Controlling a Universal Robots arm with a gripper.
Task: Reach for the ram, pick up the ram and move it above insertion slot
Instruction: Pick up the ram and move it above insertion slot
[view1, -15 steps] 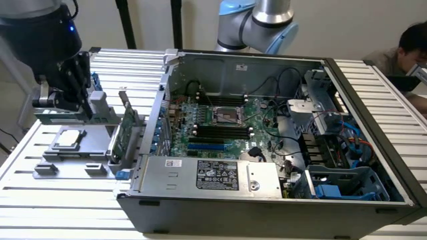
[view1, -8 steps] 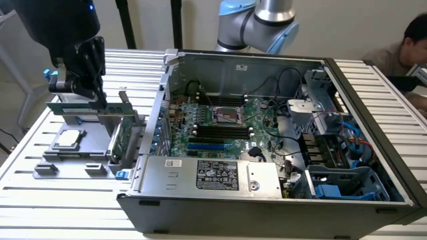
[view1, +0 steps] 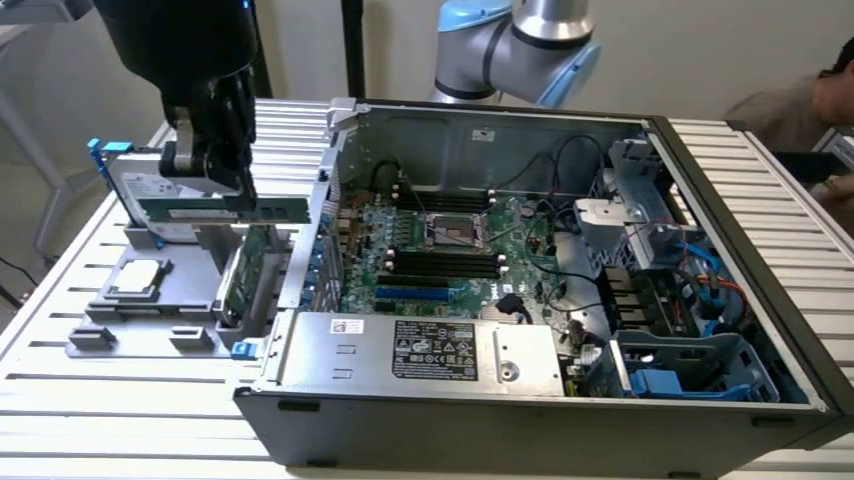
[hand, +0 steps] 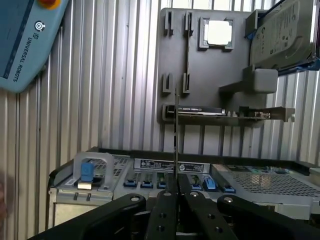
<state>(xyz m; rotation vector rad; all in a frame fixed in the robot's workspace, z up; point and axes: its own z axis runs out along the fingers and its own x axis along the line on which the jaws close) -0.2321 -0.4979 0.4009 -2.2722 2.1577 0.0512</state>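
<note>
Green ram (view1: 227, 208) sits pinched in the gripper (view1: 214, 190); in our wrist view we see it edge-on, mostly hidden.

1. Table (view1: 747, 160): white slatted metal, ribs running across the exterior view.
2. Wall (view1: 747, 50) behind the table: plain, off-white, evenly lit.
3. Dark vertical pole (view1: 354, 50) against the wall.
4. Person (view1: 801, 110) seated at the exterior view's right edge, brown top, partly cut off.
5. Grey floor (view1: 34, 150) past the table's edge on the exterior view's left.
6. Wrist view: same slats (hand: 120, 75), vertical, soft even light.
</note>
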